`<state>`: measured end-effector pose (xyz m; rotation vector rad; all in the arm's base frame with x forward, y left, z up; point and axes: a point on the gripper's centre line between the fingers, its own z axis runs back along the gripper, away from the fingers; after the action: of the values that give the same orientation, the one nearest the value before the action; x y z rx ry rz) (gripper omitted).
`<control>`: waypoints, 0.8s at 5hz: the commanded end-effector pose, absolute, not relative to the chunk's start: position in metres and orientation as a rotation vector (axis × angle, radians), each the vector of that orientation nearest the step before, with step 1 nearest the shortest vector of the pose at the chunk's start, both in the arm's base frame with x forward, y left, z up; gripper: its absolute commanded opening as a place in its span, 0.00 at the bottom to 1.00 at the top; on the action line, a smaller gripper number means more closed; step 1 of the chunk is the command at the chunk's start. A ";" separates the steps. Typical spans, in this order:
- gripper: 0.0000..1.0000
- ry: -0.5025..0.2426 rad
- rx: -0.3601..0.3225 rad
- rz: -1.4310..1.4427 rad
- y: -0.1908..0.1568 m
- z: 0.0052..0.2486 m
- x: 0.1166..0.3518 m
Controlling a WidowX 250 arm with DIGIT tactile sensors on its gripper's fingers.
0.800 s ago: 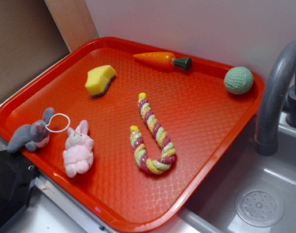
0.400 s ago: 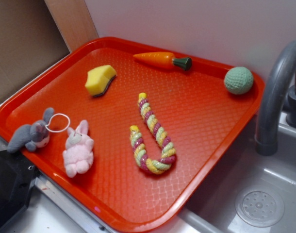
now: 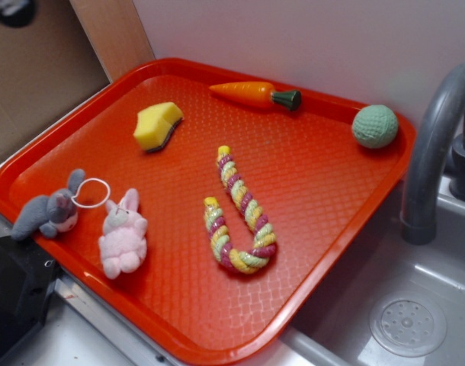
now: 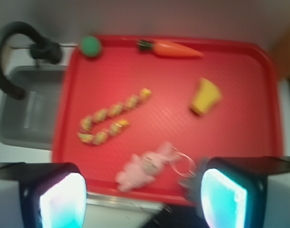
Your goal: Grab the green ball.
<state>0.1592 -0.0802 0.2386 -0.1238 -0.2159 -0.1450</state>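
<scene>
The green ball (image 3: 375, 126) is a small pale mint knitted sphere in the far right corner of the red tray (image 3: 324, 221), by the white wall. In the wrist view the ball (image 4: 91, 46) sits at the tray's top left corner. My gripper (image 4: 144, 199) is open and empty, high above the tray's near edge, far from the ball. Its two pads (image 4: 63, 202) glow pale cyan at the bottom of the blurred wrist view. In the exterior view only a dark bit of the arm (image 3: 11, 9) shows at the top left corner.
On the tray lie an orange carrot (image 3: 251, 94), a yellow sponge (image 3: 157, 126), a striped rope toy (image 3: 238, 213), a pink plush rabbit (image 3: 123, 236) and a grey plush rabbit (image 3: 48, 213). A grey faucet (image 3: 434, 145) and sink (image 3: 408, 320) stand right of the tray.
A dark part of the arm has come into the exterior view at the top left corner. The things on the tray have not moved.
</scene>
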 end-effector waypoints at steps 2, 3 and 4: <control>1.00 -0.386 -0.094 -0.263 -0.198 0.197 0.230; 1.00 -0.404 -0.090 -0.235 -0.212 0.175 0.256; 1.00 -0.419 -0.066 -0.218 -0.220 0.152 0.278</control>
<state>0.2707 -0.2158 0.1293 -0.0263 -0.3581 -0.2372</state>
